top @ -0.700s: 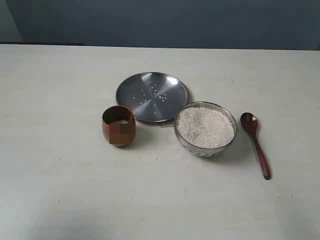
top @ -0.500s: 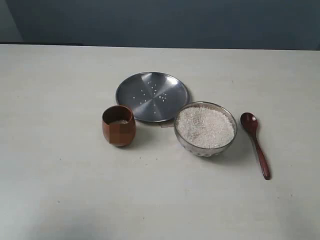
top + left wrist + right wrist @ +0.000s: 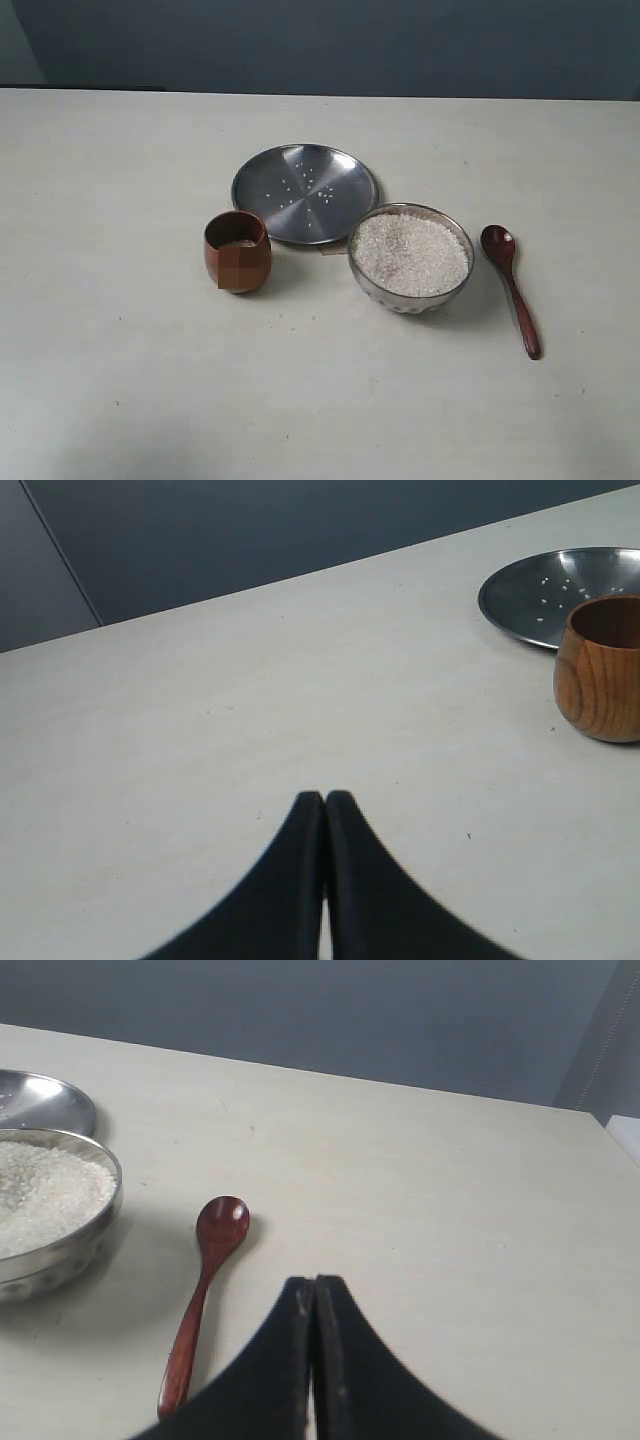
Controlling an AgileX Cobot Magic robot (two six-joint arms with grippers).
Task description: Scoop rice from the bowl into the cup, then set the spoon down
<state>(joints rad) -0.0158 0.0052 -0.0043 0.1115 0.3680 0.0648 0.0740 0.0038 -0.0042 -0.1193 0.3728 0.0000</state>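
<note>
The glass bowl (image 3: 411,258) stands right of centre, full of white rice (image 3: 410,252); it also shows in the right wrist view (image 3: 50,1225). To its left stands the reddish-brown wooden cup (image 3: 238,250), with a little rice inside; the cup (image 3: 600,670) is also in the left wrist view. The dark wooden spoon (image 3: 511,286) lies flat on the table right of the bowl, head toward the back. Neither arm appears in the exterior view. My left gripper (image 3: 325,798) is shut and empty, well away from the cup. My right gripper (image 3: 314,1283) is shut and empty, beside the spoon (image 3: 203,1290).
A flat steel plate (image 3: 305,192) with a few stray grains lies behind the cup and bowl, its rim near both. The pale table (image 3: 120,350) ends at a dark wall at the back.
</note>
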